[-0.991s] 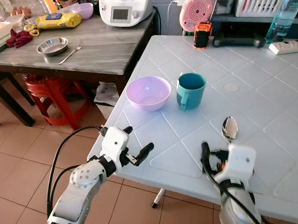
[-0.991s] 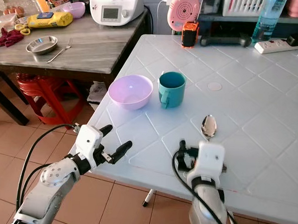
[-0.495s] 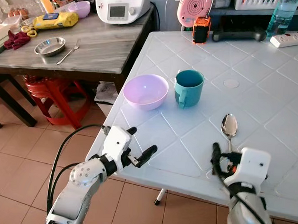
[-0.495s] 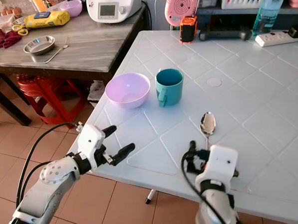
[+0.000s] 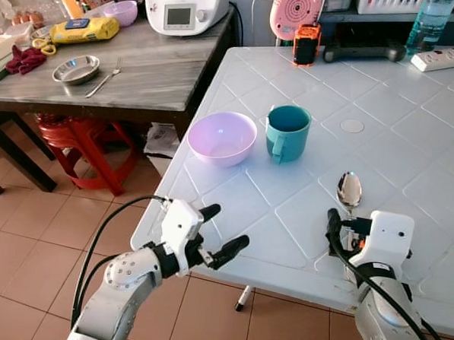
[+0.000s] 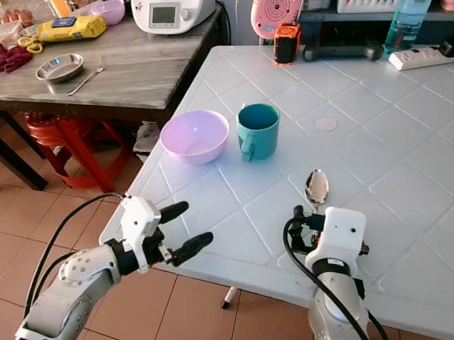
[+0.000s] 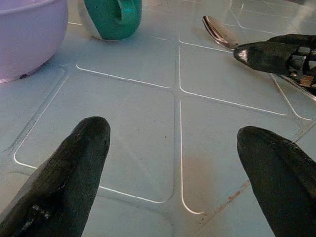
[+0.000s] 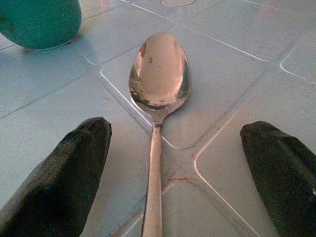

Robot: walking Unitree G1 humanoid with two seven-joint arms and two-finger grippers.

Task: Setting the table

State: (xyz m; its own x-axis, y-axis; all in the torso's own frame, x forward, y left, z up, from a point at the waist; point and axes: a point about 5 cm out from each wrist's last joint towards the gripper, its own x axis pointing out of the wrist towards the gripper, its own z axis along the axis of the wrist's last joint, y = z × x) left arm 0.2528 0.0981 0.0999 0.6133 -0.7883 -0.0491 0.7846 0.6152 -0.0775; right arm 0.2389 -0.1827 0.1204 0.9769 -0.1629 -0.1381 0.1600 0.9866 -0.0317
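1. White plastic table (image 5: 411, 141), left eye view: a lilac bowl (image 5: 222, 138) and a teal mug (image 5: 288, 134) stand just beside each other near the table's left edge, and a steel spoon (image 5: 350, 193) lies nearer the front, bowl end pointing away from the robot. The right gripper (image 5: 338, 235) has moved mainly to the right over the last second and now sits low over the spoon's handle. The left gripper (image 5: 217, 234) has edged in over the table's front corner, holding nothing.

2. Right eye view: the same layout. The spoon (image 6: 316, 188) has not shifted on the table since the earlier frames (the small displacement of the whole scene is camera motion).

3. Left wrist view: both black fingers (image 7: 74, 163) are spread wide above bare tabletop, with the bowl (image 7: 29, 37) and mug (image 7: 111, 17) beyond and one right finger visible beside the spoon (image 7: 219, 32).

4. Right wrist view: the spoon (image 8: 158, 79) runs down the centre line between two widely parted fingers (image 8: 59, 177), which straddle the handle without touching it (nothing is gripped).

5. Reading: the approach looks complete and aligned, so closing on the handle is probably next. A thin handle lying flat on a slick surface may slip or pivot.
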